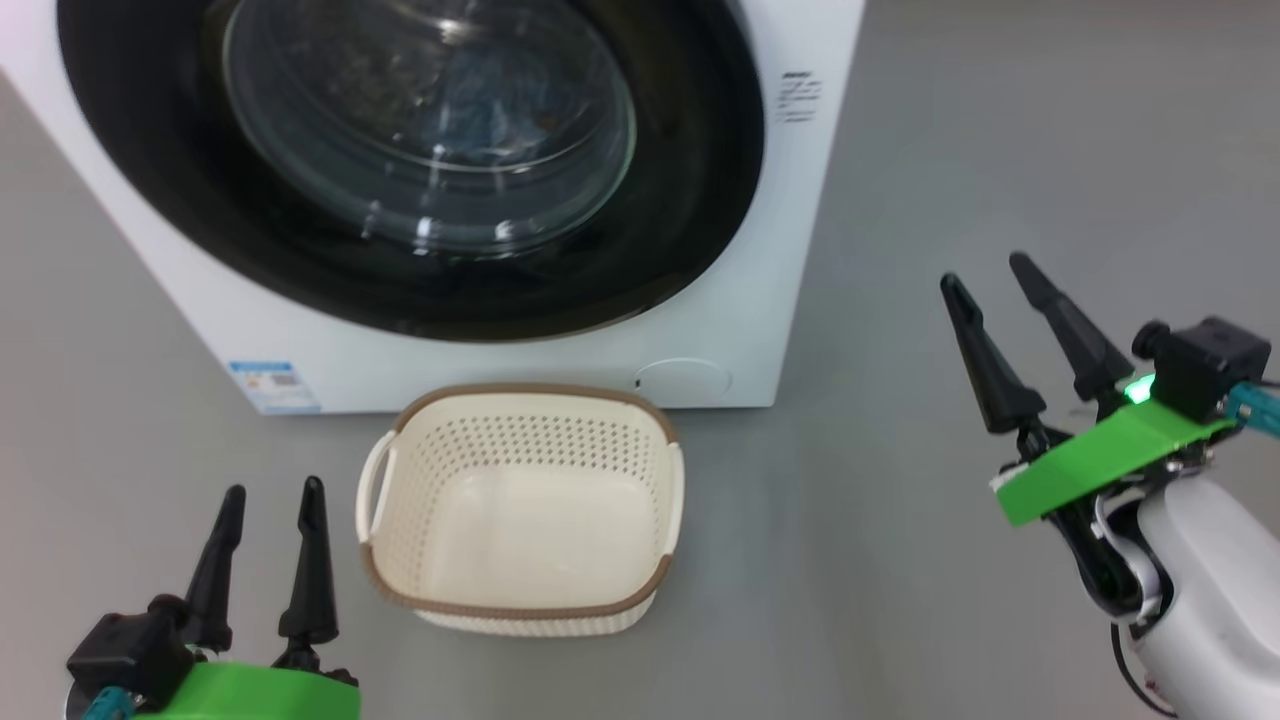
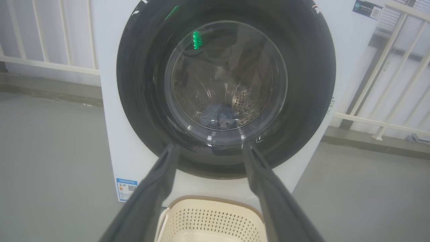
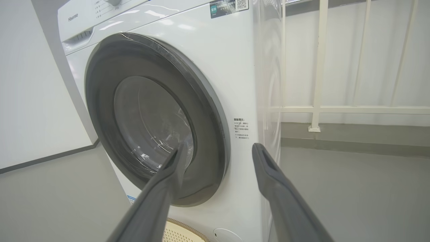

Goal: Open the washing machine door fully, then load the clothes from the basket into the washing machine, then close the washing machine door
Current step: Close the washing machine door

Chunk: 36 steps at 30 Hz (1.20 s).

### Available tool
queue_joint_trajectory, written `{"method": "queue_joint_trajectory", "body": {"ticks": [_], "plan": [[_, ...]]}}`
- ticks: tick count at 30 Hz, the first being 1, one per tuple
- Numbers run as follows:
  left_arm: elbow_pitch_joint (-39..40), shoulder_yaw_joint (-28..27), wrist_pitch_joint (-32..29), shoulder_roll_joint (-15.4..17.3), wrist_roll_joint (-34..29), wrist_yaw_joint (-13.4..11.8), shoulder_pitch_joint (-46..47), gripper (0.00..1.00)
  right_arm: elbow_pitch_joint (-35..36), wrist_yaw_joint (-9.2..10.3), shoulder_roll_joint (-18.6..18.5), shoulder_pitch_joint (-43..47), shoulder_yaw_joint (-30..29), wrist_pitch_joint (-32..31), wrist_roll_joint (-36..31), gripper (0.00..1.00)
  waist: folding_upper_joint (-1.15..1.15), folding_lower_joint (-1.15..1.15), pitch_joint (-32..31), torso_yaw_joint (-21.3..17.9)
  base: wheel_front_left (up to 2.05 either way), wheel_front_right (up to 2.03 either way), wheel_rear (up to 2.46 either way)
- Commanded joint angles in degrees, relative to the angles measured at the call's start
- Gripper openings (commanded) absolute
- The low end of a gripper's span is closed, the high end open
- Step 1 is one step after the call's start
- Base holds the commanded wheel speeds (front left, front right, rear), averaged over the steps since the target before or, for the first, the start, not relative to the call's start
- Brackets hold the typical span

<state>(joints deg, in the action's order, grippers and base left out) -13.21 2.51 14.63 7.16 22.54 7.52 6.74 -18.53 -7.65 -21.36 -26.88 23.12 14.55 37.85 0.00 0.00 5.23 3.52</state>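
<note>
Washing machine door [image 1: 430, 130] sat shut against the white washing machine [image 1: 790, 200], ahead of both grippers' fingertips. Through its glass, the clothes [image 2: 218, 117] lay bunched low in the drum. The basket [image 1: 520, 440] stood on the floor just right of the left gripper [image 1: 273, 490], whose jaws were spread, holding nothing. The right gripper [image 1: 983, 270], well right of the basket, was likewise spread and free.

A: Any brand readable?
B: "Hisense", on the upper left panel of the washing machine [image 3: 231, 67].
A: And the blue label sticker [image 1: 275, 385], the QR sticker [image 3: 229, 6]?
B: Print on both too small to read.
</note>
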Motion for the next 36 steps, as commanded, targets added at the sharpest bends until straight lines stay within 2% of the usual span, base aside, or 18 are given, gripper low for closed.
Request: {"method": "queue_joint_trajectory", "body": {"ticks": [1,18,36], "plan": [[1.5,-2.1,0.4,1.2,0.3,0.0,0.2,1.00,1.7,0.16,0.0,2.0,-0.2,0.4,-0.2,1.00,0.00,0.00,-2.7,-3.2,0.00,0.00,0.00],[1.8,-1.9,-0.2,1.1,3.1,-0.1,-2.1,1.00,4.5,0.16,1.5,11.9,-5.2,0.4,-2.5,1.00,0.00,0.00,-5.4,-7.7,0.00,0.00,0.00],[2.0,-1.4,0.0,1.7,3.4,-0.9,-2.0,1.00,5.2,0.16,2.1,14.9,-8.8,0.4,-6.3,1.00,0.00,0.00,-5.3,-7.8,0.00,0.00,0.00]]}}
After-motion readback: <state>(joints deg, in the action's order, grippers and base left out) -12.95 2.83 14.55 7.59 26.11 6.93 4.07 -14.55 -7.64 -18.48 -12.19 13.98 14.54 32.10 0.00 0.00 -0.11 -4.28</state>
